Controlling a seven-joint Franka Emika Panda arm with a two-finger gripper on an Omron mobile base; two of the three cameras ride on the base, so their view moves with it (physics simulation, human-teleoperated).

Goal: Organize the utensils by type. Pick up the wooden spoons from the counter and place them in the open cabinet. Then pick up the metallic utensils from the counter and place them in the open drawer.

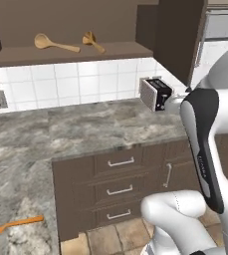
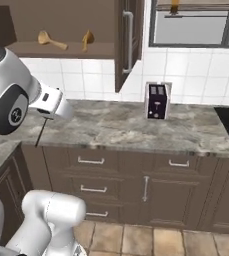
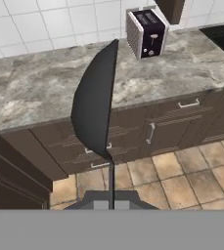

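Two wooden spoons point(image 1: 56, 44) lie in your open cabinet point(image 1: 70, 54), upper left. Fingers clamp the dark utensil point(image 3: 96, 105). Toaster point(image 1: 156, 93) at counter point(image 1: 75, 124) rear; orange utensil point(image 1: 16, 224) lower left.

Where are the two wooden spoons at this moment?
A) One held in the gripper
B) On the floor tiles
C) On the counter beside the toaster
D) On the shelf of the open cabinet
D: both wooden spoons lie on the shelf of the open cabinet, above the counter.
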